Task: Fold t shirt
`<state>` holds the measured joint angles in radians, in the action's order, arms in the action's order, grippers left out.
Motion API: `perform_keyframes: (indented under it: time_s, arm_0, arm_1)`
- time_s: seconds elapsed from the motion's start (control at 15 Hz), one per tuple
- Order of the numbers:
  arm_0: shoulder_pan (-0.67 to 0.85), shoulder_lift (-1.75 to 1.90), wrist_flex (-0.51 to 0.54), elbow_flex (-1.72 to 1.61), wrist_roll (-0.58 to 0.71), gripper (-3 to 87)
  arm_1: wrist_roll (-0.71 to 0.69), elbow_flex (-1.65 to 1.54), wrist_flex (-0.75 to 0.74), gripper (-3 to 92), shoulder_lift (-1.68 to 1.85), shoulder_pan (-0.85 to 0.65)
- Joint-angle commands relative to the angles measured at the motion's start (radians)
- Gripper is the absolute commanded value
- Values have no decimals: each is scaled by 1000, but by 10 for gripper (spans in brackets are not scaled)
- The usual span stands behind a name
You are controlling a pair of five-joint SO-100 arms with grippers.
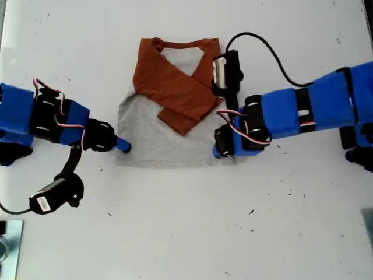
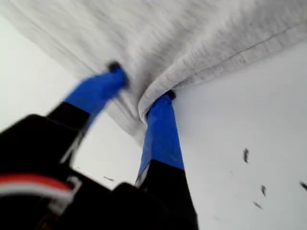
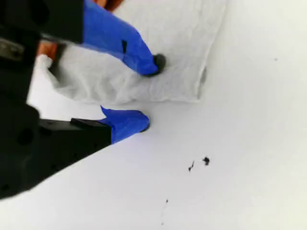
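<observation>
The t shirt (image 1: 157, 137) lies flat on the white table, grey body toward the camera, with both rust-orange sleeves (image 1: 175, 87) folded across its chest. My first gripper (image 1: 123, 146) is at the hem corner on the exterior view's left. In the first wrist view my first gripper (image 2: 141, 82) is open, one finger (image 2: 98, 88) on top of the grey cloth and the other (image 2: 162, 134) under a raised lip of the hem. My second gripper (image 1: 221, 150) is at the opposite hem corner. It (image 3: 151, 93) is open, with one finger (image 3: 120, 40) on the cloth and one (image 3: 124, 123) on the table.
White table (image 1: 186, 233) all round, with small dark specks (image 1: 250, 211) near the shirt's hem. A metal object (image 1: 9, 245) sits at the exterior view's lower left edge. A black cable (image 1: 262, 44) loops from the second arm's camera.
</observation>
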<state>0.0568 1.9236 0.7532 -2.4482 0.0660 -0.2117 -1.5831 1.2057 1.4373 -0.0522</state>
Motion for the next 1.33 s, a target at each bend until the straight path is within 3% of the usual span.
perform_keyframes:
  time_s: [0.0, 0.4, 0.6, 0.73, 1.27]
  arm_0:
    - [15, -107, -11, 95, 18, -3]
    - [-83, -18, 104, 287, -12, -3]
    - [-120, 80, 459, 529, -66, -3]
    - [-106, 196, 517, 548, -52, -3]
    - [-156, 78, 380, 534, -57, -3]
  arm_1:
    - [5, -25, -23, 33, -20, 3]
    - [-60, -106, -55, 32, 156, 32]
    - [-51, -170, -117, 32, 160, 32]
    - [-64, -173, -124, 32, 193, 29]
    - [-94, -130, -54, 32, 407, 63]
